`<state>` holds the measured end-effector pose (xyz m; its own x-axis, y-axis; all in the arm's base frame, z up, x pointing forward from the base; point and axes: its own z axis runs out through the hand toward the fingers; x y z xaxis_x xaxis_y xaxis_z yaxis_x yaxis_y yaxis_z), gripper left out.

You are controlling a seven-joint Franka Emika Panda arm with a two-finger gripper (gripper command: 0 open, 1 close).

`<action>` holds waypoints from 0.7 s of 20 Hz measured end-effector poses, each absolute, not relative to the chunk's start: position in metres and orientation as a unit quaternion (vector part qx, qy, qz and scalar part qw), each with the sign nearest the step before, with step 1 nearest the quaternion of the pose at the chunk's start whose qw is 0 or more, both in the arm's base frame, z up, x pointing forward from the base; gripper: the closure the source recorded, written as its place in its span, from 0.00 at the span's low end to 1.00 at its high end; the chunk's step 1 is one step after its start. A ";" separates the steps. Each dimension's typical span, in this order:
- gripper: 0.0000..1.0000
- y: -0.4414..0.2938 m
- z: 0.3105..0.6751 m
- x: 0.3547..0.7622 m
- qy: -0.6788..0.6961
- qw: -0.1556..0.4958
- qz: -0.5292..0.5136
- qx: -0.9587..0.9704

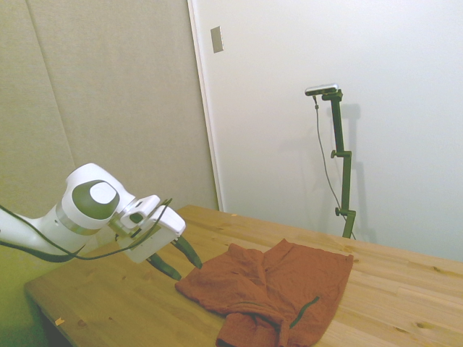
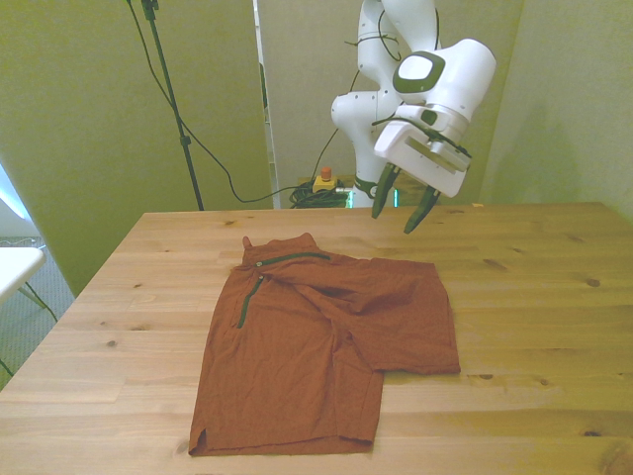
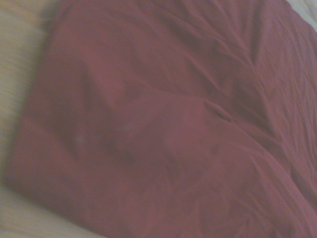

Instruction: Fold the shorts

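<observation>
The rust-orange shorts (image 2: 326, 346) lie on the wooden table (image 2: 534, 267), one leg laid across toward the front view's right, the dark green pocket slit (image 2: 252, 292) showing near the waistband. In the side view the shorts (image 1: 271, 293) rest wrinkled near the table's near edge. My gripper (image 2: 401, 208) hangs open and holding nothing in the air above the table's far side, beyond the shorts' right leg, clear of the cloth. From the side the gripper (image 1: 176, 261) hovers just left of the fabric's corner. The wrist view is filled with blurred red fabric (image 3: 163, 129).
Bare wood of the table (image 1: 405, 289) surrounds the shorts on all sides. A red-topped button box (image 2: 322, 181) and cables sit by the robot's base behind the table.
</observation>
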<state>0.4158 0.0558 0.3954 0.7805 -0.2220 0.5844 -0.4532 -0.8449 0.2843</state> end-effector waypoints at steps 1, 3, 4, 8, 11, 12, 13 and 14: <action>0.00 0.066 0.390 0.414 -0.172 0.211 0.283 0.920; 0.00 0.081 0.374 0.413 -0.156 0.209 0.285 0.922; 0.00 0.087 0.365 0.412 -0.151 0.209 0.283 0.924; 0.00 0.103 0.342 0.416 -0.138 0.206 0.276 0.928; 0.00 0.108 0.332 0.423 -0.136 0.205 0.274 0.930; 0.00 0.109 0.331 0.427 -0.136 0.205 0.276 0.929; 0.00 0.108 0.332 0.431 -0.137 0.204 0.276 0.929; 0.00 0.107 0.332 0.435 -0.138 0.204 0.276 0.929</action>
<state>0.4346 0.1073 0.3318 0.8092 -0.1445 0.5694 -0.3695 -0.8788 0.3021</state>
